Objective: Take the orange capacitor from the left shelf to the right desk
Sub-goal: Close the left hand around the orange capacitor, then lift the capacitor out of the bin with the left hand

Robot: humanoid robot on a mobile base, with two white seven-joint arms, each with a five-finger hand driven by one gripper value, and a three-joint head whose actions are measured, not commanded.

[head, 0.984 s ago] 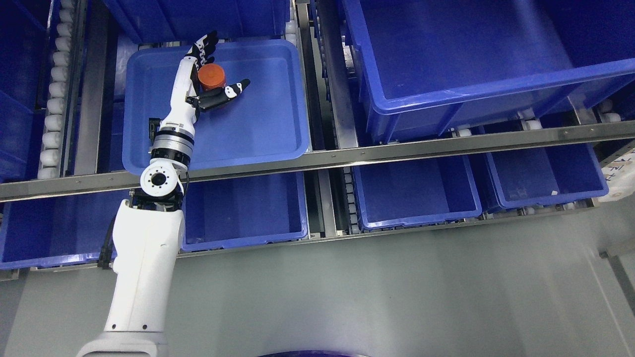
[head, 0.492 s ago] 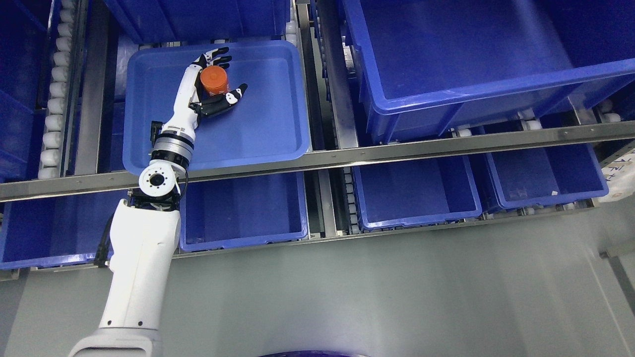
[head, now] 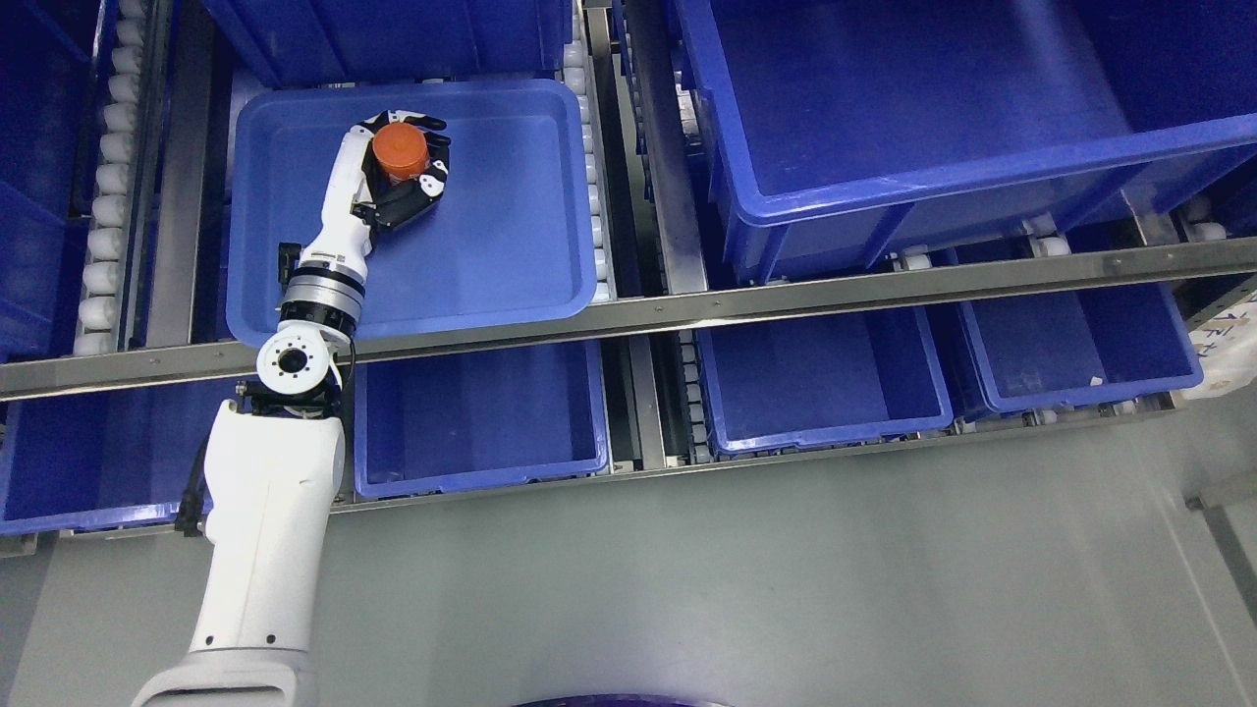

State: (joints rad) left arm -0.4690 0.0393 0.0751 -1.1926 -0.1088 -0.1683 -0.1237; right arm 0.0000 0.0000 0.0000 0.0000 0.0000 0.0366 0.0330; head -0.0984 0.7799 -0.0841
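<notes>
The orange capacitor (head: pixel 399 150), a short orange cylinder, is inside the shallow blue tray (head: pixel 511 245) on the left shelf. My left hand (head: pixel 405 172) reaches into that tray from the lower left, and its black-and-white fingers (head: pixel 430 183) curl around the capacitor's sides. Thumb and fingers press on the cylinder, so the hand is shut on it. The capacitor's orange top faces the camera. My white left forearm (head: pixel 339 211) crosses the tray's front part. The right arm does not show.
A steel shelf rail (head: pixel 687 309) runs across in front of the tray. A big deep blue bin (head: pixel 933 177) stands to the right. Lower blue bins (head: pixel 481 412) (head: pixel 820 388) (head: pixel 1075 344) sit under the rail. White rollers (head: pixel 103 196) line the far left. Grey floor (head: pixel 737 589) lies below.
The fingers have closed from spread to wrapped around the capacitor. Hand, capacitor and tray have shifted a little to the left.
</notes>
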